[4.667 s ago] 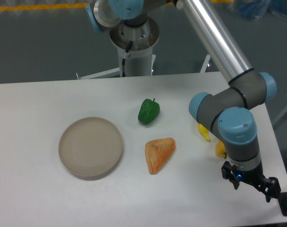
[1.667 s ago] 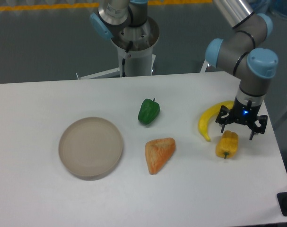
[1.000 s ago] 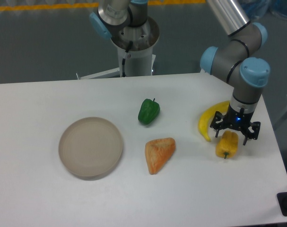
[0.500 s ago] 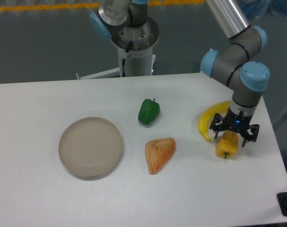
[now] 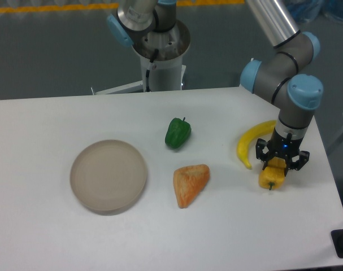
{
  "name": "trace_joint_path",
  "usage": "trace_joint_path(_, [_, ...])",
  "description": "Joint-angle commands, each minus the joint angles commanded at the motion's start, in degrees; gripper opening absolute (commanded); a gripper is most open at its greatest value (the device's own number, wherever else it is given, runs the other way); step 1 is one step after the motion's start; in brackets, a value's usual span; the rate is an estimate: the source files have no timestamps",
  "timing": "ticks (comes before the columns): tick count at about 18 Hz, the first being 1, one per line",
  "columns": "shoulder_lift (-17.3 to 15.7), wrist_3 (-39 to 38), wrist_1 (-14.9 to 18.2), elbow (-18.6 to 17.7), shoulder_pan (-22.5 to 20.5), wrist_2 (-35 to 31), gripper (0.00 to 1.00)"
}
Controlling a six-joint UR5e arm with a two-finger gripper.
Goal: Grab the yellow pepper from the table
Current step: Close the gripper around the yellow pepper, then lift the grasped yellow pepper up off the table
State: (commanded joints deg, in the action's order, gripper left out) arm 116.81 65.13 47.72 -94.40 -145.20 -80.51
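Counter (image 5: 58,243) smooth matt white; plate (image 5: 108,175) matt beige; yellow pepper (image 5: 271,177) and green pepper (image 5: 177,133) glossy, plastic-looking.

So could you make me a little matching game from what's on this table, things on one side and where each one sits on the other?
Things:
1. green pepper
2. banana
3. yellow pepper
4. round plate

Places:
A. between the fingers of the gripper, near the right edge of the table
B. on the left part of the table, apart from the food
C. just left of the gripper, curving along the table
D. near the middle, behind the orange wedge-shaped piece

Pairs: 1-D, 2-C, 3-A, 4-B
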Motion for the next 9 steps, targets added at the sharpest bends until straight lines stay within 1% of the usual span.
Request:
trace_joint_path(1, [-0.17,0.09,-0.09,0.44,0.0,-0.26,0.4])
trace_joint_path(2, [-0.35,0.09,0.0,0.88,0.26,-1.92,0.4])
trace_joint_path(3, [-0.79,0.17,0.0,1.58,0.35,-4.46,0.4])
trace_joint_path(4, [-1.49,0.7,0.09,2.8,1.31,-6.66,0.4])
trace_joint_path(6, [-2.11,1.05,0.35,4.56,2.46,-6.68,0.4])
trace_joint_path(8, [-4.82,0.97,0.53,6.23,5.52,-6.59,0.4])
trace_joint_path(9, [-5.36,0.97,0.53,6.5,6.23,-6.5,0.4])
